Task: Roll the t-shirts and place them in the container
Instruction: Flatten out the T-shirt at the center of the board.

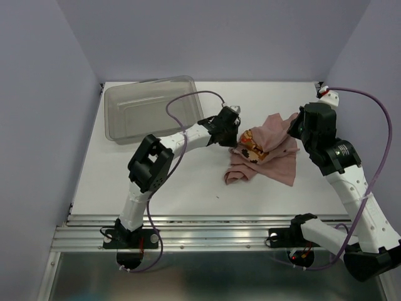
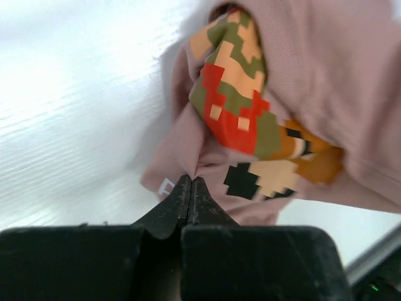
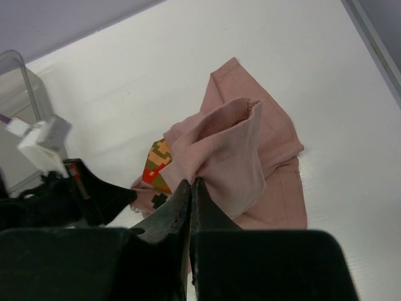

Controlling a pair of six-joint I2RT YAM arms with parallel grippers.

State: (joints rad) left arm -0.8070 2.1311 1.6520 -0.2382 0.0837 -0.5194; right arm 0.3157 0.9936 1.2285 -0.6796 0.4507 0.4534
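Note:
A dusty-pink t-shirt (image 1: 276, 157) lies crumpled right of the table's middle, its orange, red and green pixel print (image 1: 254, 149) facing up. My left gripper (image 1: 235, 142) is at the shirt's left edge. In the left wrist view the left gripper (image 2: 190, 180) is shut, with a pucker of the t-shirt (image 2: 326, 75) pinched at its tips beside the print (image 2: 241, 106). My right gripper (image 1: 292, 134) is at the shirt's upper right. In the right wrist view the right gripper (image 3: 190, 182) is shut on a raised fold of the t-shirt (image 3: 225, 150).
A clear grey plastic bin (image 1: 150, 108) stands at the back left, just behind my left arm. The left gripper's black body (image 3: 94, 197) shows in the right wrist view, close to the shirt's left side. The table's metal rail (image 1: 207, 235) runs along the near edge.

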